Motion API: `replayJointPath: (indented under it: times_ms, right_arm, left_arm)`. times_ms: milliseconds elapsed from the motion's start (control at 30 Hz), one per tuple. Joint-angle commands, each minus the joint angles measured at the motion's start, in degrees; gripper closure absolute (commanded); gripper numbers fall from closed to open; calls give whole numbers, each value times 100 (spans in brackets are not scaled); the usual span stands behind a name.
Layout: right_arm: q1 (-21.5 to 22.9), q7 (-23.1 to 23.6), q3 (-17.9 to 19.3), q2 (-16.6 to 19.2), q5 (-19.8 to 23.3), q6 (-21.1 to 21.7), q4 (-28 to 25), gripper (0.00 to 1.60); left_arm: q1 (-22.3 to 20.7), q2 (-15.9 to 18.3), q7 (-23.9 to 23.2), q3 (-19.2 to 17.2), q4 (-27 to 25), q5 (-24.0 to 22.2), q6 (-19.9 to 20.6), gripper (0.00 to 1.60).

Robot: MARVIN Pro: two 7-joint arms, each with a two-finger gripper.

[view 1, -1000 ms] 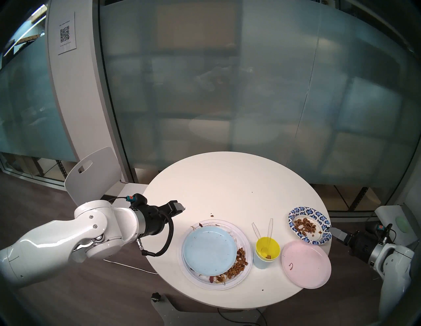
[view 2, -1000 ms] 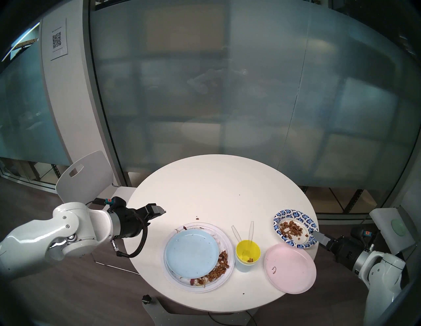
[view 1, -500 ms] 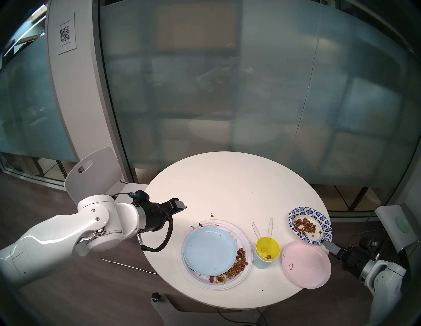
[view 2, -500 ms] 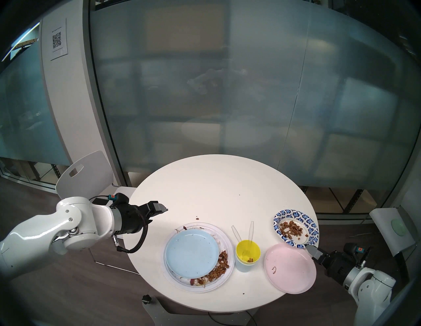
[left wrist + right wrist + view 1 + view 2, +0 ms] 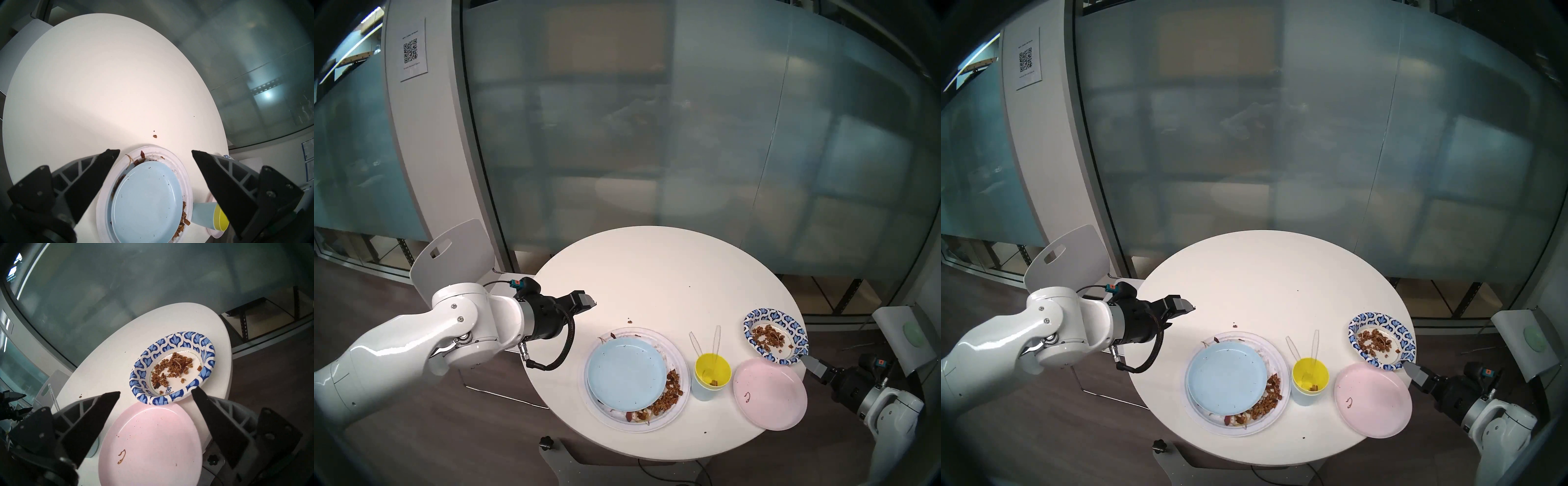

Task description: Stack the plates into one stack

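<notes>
Pink plate (image 5: 150, 445) between my right gripper (image 5: 155, 393) jaws, spread, untouched | my left gripper (image 5: 155, 151) spread, empty, blue plate (image 5: 147, 202) below

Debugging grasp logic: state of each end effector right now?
Left end effector: open, holding nothing, above the table.
Right end effector: open, holding nothing, at the edge of the patterned plate and pink plate.

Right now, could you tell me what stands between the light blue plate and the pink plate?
In the head view, the yellow cup, nested in a light blue cup, stands between the light blue plate and the pink plate.
</notes>
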Motion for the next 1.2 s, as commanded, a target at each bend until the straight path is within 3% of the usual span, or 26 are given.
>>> replayJointPath:
  times_ms: [0, 433, 1167]
  right_arm:
    - [-14, 120, 45, 4, 46, -58, -36, 0]
    - [55, 87, 54, -3, 56, 12, -10, 0]
    - [877, 107, 97, 679, 234, 585, 759, 0]
  left_arm:
    - [-80, -25, 25, -60, -72, -22, -19, 0]
    - [-82, -31, 34, -63, -70, -25, -13, 0]
    - [-94, -26, 32, -47, -69, -28, -24, 0]
